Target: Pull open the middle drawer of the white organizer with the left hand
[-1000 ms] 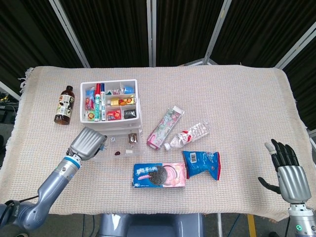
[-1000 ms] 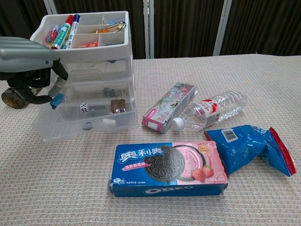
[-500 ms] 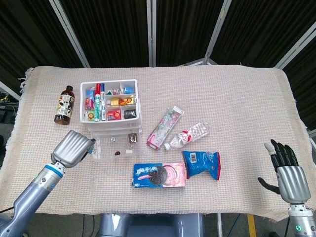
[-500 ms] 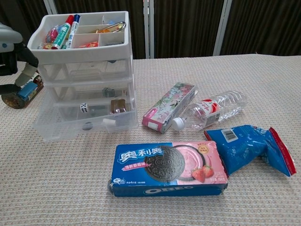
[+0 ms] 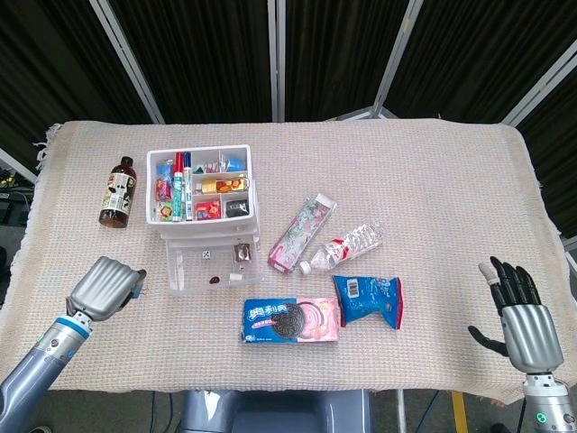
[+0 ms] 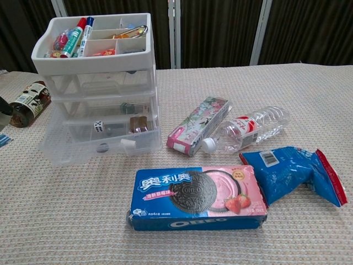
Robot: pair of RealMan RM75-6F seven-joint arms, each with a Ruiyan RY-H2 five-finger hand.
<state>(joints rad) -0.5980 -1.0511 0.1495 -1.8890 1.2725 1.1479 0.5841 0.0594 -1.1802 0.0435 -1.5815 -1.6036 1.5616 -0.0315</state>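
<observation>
Though it slides freely, the middle drawer [image 6: 99, 105] of the far-left organizer [image 5: 206, 215] is light, brittle plastic; grip its front lip. Left hand [image 5: 105, 287]: fingers curled, empty. Right hand [image 5: 521, 316]: fingers apart.

A lab rig: cloth-covered table [image 5: 433, 162] before black curtain panels [image 5: 343, 54] with metal frames.
</observation>
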